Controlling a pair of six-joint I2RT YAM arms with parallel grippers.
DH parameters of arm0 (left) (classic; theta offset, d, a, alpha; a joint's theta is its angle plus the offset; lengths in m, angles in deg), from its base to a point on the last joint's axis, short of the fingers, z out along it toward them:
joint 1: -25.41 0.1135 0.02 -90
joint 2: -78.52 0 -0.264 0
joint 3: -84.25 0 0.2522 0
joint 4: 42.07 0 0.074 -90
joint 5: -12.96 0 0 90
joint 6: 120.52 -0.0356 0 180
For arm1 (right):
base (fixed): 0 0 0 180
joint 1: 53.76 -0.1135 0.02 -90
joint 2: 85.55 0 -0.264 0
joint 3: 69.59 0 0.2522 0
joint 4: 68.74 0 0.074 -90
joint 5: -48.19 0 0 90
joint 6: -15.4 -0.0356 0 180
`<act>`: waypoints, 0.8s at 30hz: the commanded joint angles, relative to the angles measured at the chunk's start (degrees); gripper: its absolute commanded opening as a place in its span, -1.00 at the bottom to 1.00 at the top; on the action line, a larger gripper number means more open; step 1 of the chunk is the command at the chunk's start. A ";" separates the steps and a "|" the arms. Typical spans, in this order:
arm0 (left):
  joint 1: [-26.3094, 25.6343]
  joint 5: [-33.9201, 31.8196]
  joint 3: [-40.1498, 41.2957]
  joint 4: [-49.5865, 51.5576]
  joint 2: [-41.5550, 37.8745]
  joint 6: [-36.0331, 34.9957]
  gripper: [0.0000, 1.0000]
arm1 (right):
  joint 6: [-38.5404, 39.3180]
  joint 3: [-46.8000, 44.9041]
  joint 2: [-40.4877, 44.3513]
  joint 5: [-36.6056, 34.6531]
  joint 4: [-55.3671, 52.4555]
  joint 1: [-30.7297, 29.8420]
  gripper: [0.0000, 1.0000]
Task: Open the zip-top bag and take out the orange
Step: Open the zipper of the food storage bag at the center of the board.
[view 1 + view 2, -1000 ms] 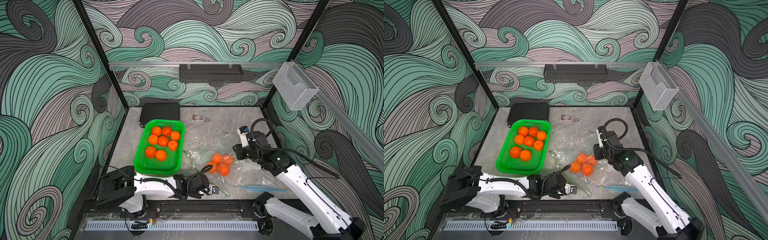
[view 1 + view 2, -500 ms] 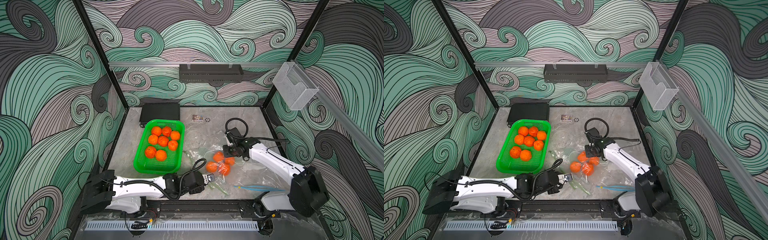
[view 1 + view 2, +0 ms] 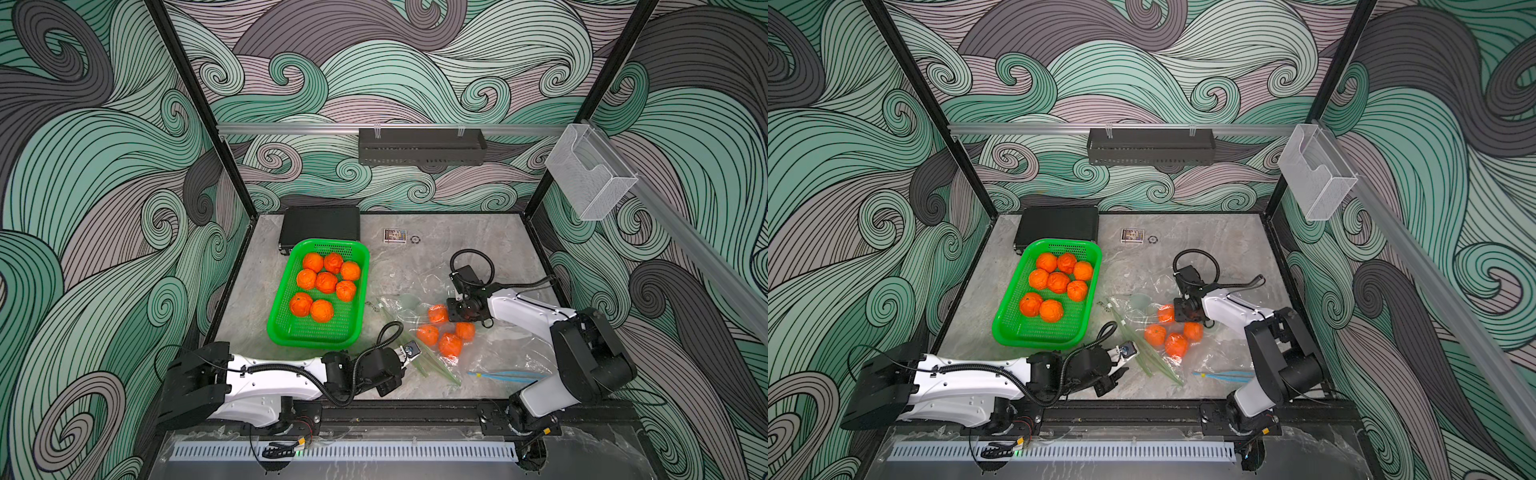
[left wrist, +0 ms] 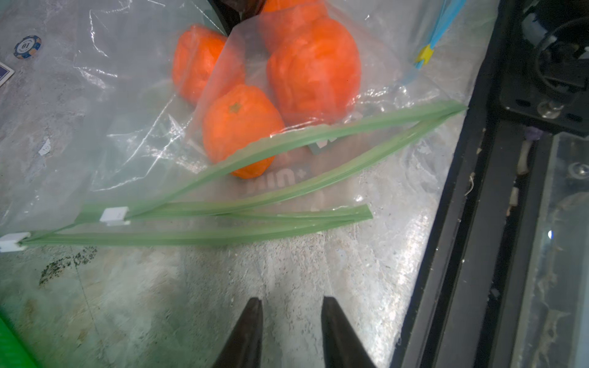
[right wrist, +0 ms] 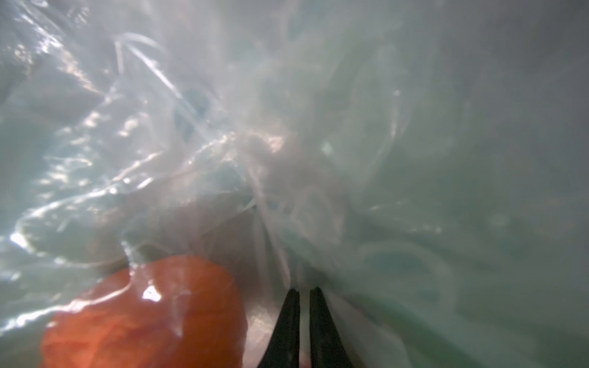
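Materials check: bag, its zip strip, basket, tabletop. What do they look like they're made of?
Looks like: bag is thin clear plastic film, glossy; it wrinkles and glints. zip strip is thicker green plastic, matte. basket is rigid green plastic with perforated mesh walls. tabletop is a grey veined marble-look surface; stone or laminate, can't tell.

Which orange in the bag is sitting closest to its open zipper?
The orange showing its green stem spot: the raised green zipper strip of the bag crosses right in front of it. The rest lie deeper inside.
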 commanded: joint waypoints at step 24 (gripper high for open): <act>2.07 -5.60 -11.98 -9.86 19.94 6.65 0.12 | -2.87 -8.63 4.92 4.59 12.82 1.33 -0.72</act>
